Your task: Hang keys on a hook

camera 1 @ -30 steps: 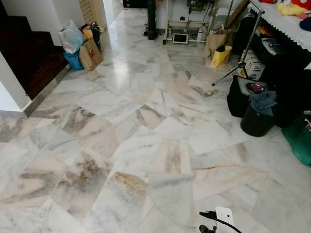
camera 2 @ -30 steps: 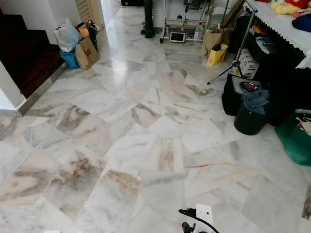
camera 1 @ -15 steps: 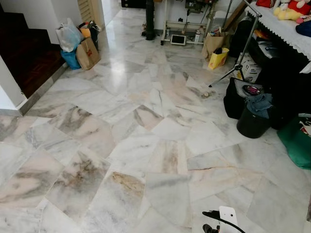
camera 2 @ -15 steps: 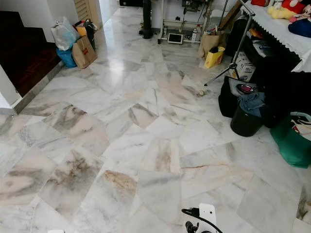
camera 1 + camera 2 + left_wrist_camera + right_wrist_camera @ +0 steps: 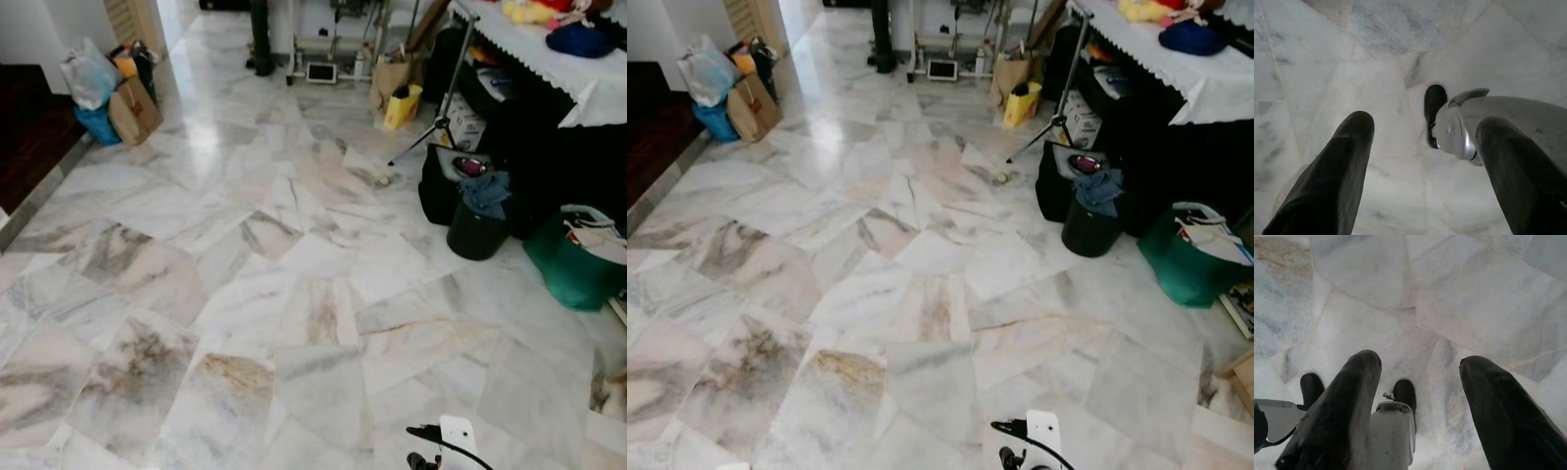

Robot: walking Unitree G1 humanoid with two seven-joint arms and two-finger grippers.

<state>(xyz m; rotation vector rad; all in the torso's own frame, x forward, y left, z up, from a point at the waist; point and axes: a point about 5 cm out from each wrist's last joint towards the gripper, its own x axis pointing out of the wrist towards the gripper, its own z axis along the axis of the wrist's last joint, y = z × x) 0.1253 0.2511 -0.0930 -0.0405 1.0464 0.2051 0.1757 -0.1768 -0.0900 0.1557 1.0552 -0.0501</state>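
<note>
robot's standing on a big open stretch of glossy marble floor point(image 5: 245, 294), irregular angular slabs in white, grey and tan veining, with light glaring off it further up the room. plenty of open floor straight ahead and to the left.

clutter is sitting along the edges. on the right there's a counter point(image 5: 549, 59) with a white lace-edged cloth, with soft toys lying on top, and dark stuff packed underneath. in front of it a round black bucket point(image 5: 476, 230) with blue fabric stuffed in, and a green bag point(image 5: 568, 269) just beside that. a tripod leg point(image 5: 416, 147) is slanting down to the floor near a yellow bag point(image 5: 402, 105). far left, by the dark wooden step point(image 5: 29, 137), a brown paper bag point(image 5: 132, 108) and a whitish plastic bag point(image 5: 86, 76) are bunched together.

both arms are hanging down. left claw point(image 5: 1422, 147) is pointing at the floor, fingers spread wide, holding nothing, with the robot's silver leg and black foot in between. right claw point(image 5: 1420, 382) is the same, wide apart and empty over the marble.

can't spot the keys or any hook in any view.
</note>
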